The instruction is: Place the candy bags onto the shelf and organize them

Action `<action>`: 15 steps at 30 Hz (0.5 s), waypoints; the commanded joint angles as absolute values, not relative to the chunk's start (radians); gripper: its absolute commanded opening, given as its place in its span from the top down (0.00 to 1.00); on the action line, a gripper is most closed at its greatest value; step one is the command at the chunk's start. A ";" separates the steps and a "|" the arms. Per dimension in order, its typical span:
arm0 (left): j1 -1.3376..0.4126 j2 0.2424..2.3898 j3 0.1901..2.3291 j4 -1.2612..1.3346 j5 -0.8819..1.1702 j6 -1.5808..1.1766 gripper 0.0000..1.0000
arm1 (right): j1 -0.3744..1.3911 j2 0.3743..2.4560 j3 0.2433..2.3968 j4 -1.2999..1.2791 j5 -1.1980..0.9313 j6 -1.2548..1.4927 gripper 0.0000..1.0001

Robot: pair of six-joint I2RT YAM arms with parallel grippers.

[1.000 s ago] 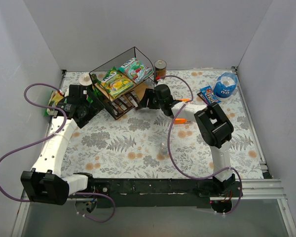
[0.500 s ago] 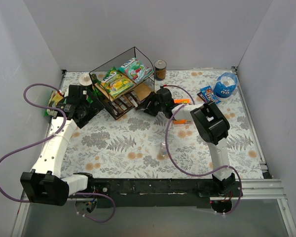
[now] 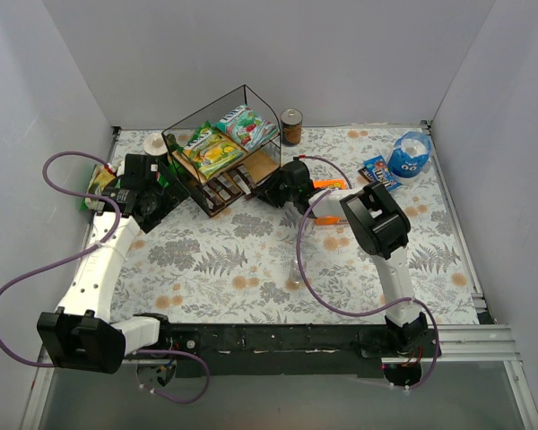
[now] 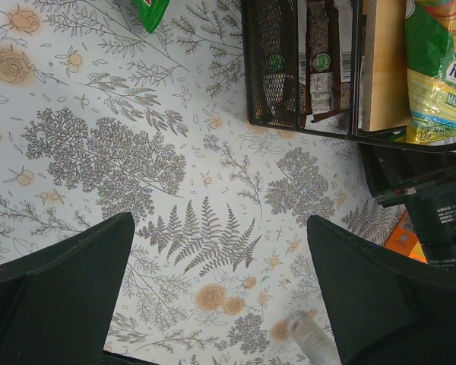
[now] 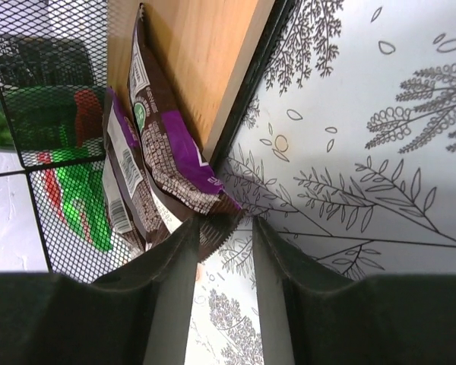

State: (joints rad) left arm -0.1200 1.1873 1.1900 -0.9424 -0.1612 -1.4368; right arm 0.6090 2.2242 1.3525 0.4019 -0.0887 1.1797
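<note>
Right gripper [image 5: 222, 228] sits at the right end of the two-tier black wire shelf with light wooden boards [image 5: 205, 53], level with the lower board. Its jaws are partly closed with a narrow gap. The crimped corner of a dark brown wrapper with a purple band [image 5: 167, 144] lies in that gap, but you cannot tell from the wrist view whether the pads bite it or only flank it. A second brown-and-purple wrapper [image 5: 121, 179] leans against the first. Left gripper [image 4: 219, 224] hovers over the floral tablecloth [image 4: 137, 152] near the shelf's left end, jaws wide apart, nothing between them. The top board carries the green-yellow bag [image 3: 211, 150] and the teal-white bag with red [image 3: 245, 125]. The small blue pack [image 3: 377, 170] lies on the cloth well to the right, just beside the round blue pouch with eyes [image 3: 411, 154]. Risks, as judged: if you close on that corner and draw back, the wrapper leaves the shelf and may drag its neighbour with it. A push inward could buckle the glossy film. A finger catching the wire would shove the shelf, which nothing holds, and could slide the top bags off.
</note>
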 commanded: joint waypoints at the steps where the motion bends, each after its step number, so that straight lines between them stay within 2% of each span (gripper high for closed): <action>1: -0.121 1.158 1.196 -0.951 -0.175 -1.436 0.02 | 0.607 2.256 1.390 0.425 -0.035 1.181 0.60; 3: -0.121 1.158 1.197 -0.951 -0.176 -1.436 0.02 | 0.606 2.267 1.399 0.433 -0.038 1.183 0.62; 10: -0.121 1.158 1.195 -0.951 -0.178 -1.436 0.02 | 0.604 2.273 1.405 0.491 -0.071 1.170 0.87; 15: -0.120 1.158 1.195 -0.951 -0.176 -1.436 0.02 | 0.600 2.280 1.427 0.506 -0.094 1.122 0.92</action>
